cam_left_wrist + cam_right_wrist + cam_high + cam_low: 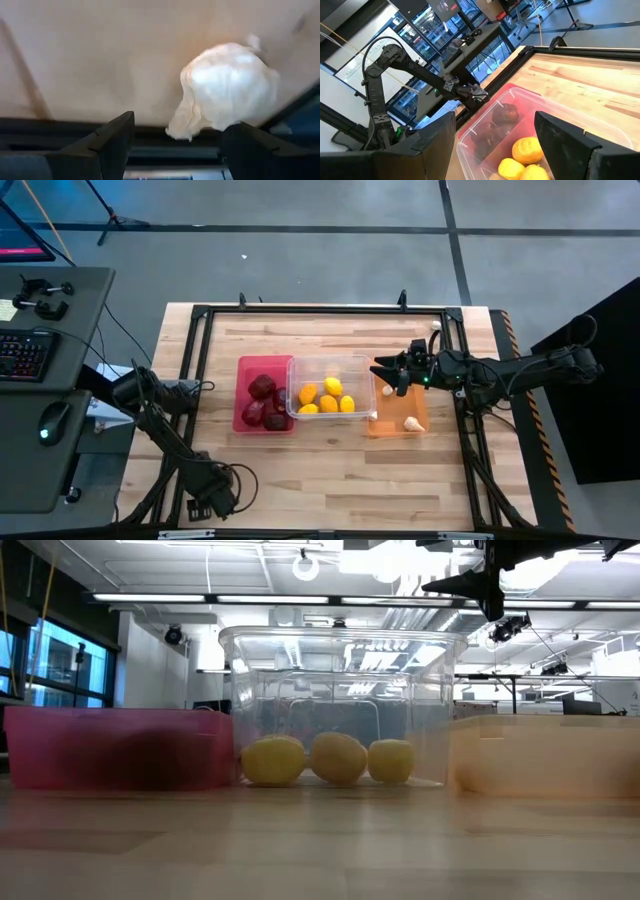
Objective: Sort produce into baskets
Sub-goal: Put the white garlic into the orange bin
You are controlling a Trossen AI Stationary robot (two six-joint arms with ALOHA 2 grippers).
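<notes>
Now my right tool (pixel 388 372) hangs released and empty, right of centre in the high view, over the orange basket (pixel 398 430) holding garlic (pixel 412 423). Left tool (pixel 203 386) waits released, centre-left.

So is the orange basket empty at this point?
No. The orange basket holds two garlic bulbs; another whitish bulb sits at its edge by the clear basket.

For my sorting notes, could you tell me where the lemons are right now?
In the high view, the lemons lie in the clear basket, between the red basket and the orange basket.
</notes>
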